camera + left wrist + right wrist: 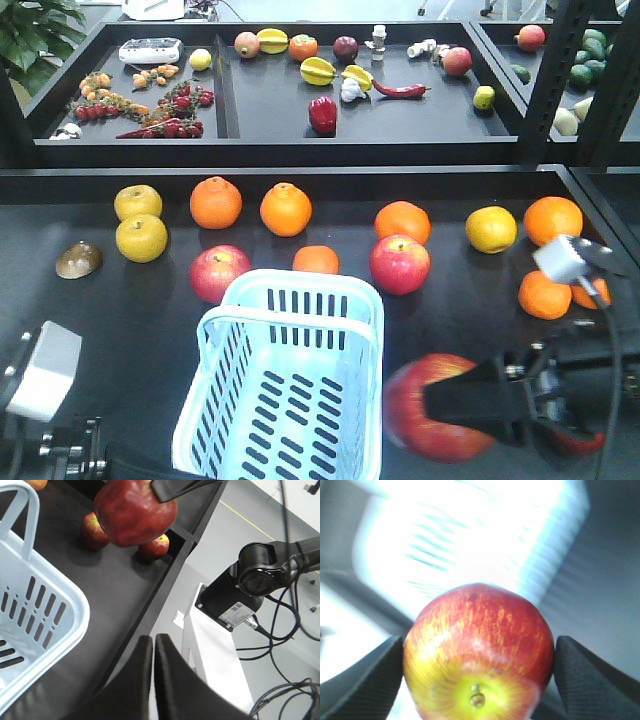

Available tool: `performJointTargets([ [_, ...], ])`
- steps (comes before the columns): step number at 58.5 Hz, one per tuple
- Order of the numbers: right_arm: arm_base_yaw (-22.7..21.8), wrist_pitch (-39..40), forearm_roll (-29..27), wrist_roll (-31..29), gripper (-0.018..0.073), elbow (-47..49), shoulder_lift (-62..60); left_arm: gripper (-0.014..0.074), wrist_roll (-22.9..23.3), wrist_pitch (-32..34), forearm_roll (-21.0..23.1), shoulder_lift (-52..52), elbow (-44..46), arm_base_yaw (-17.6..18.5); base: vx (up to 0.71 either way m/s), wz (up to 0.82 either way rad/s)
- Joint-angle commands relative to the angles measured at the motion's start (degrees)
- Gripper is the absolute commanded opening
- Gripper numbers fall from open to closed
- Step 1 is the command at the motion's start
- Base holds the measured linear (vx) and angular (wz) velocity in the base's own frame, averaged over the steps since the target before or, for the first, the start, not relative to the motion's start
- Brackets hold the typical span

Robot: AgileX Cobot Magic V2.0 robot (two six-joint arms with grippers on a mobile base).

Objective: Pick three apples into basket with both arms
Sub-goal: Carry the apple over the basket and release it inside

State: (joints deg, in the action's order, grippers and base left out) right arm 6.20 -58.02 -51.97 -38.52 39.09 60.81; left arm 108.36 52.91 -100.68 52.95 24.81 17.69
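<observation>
The right pincer (478, 652) pinches one apple (480, 625) between its two textured fingers (365, 680), one on each flank at the fruit's widest girth. The stem end faces back toward the wrist. The apple looks to be raised off the tabletop (150, 330), with the basket (300, 276) straight ahead of the pincer's tips and its wall just beside the fruit.

I judge the apple firm and fairly weighty for its size, with smooth, waxy skin. A round body like this can roll or squirt out if the hold drifts off the widest line, so the present grip across the middle is the sound one. It would also bruise if dropped from a height.

The basket's rounded rim and the flat band handle (290, 326) across its opening stand in the way. The fruit must pass over the rim and go down to one side of the band. No fruit shows on the part of the slotted floor in view.

Two more dark apples (95, 530) lie below and behind the held one, near the tabletop's edge. Brighter pinkish-red apples (400, 263) and oranges (545, 295) sit farther out, well apart from the pincer's path.

The left pincer (153, 642) is pressed together on nothing and sits beside the basket, near the tabletop's edge.
</observation>
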Motion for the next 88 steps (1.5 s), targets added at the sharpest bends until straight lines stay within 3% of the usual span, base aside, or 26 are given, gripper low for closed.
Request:
performJointTargets([
  [1,4.92,4.24,-7.03,-2.14,0.0005,1.31,0.36,-0.0006,-0.04,-0.39,-1.14,-0.73,1.71,-0.02,0.00,0.00],
  [12,17.20,17.13,-7.15,-2.11,0.0055,1.31,4.52,-0.0006,-0.04,-0.33,-1.14,-0.73,1.71,-0.02,0.00,0.00],
  [21,23.80,27.79,-7.75,-7.00,0.0203,1.31,9.05,-0.0006,-0.04,-0.28,-1.14,-0.73,1.71,-0.02,0.00,0.00],
  [35,25.16,31.06,-12.19,-12.44,0.0575,1.31,12.70,-0.0006,-0.04,-0.28,-1.14,-0.73,1.71,-0.02,0.00,0.00],
  [44,25.16,31.45,-13.22,-14.22,0.0665,1.31,12.84,-0.0006,-0.04,-0.28,-1.14,-0.73,1.71,-0.02,0.00,0.00],
  [53,25.16,31.88,-13.36,-14.29,0.0637,1.31,12.84,-0.0006,-0.04,-0.28,-1.14,-0.73,1.71,-0.02,0.00,0.00],
  [61,25.11,31.33,-14.71,-14.29,0.0552,1.31,12.66,-0.0006,-0.04,-0.28,-1.14,-0.73,1.71,-0.02,0.00,0.00],
  [67,25.07,29.74,-15.07,-14.01,0.0414,1.31,11.95,-0.0006,-0.04,-0.28,-1.20,-0.73,1.71,-0.02,0.00,0.00],
  [75,25.07,27.05,-13.89,-12.02,0.0117,1.31,9.23,-0.0006,-0.04,-0.28,-1.20,-0.73,1.71,-0.02,0.00,0.00],
  [78,25.07,26.12,-11.85,-11.11,-0.0015,1.31,7.63,-0.0006,-0.04,-0.28,-1.20,-0.73,1.71,-0.02,0.00,0.00],
  [82,25.07,24.79,-7.84,-8.37,-0.0013,1.31,5.35,-0.0006,-0.04,-0.28,-1.20,-0.73,1.71,-0.02,0.00,0.00],
  [88,24.93,23.91,2.77,1.97,-0.0006,1.31,1.73,-0.0006,-0.04,-0.28,-1.20,-0.73,1.71,-0.02,0.00,0.00],
])
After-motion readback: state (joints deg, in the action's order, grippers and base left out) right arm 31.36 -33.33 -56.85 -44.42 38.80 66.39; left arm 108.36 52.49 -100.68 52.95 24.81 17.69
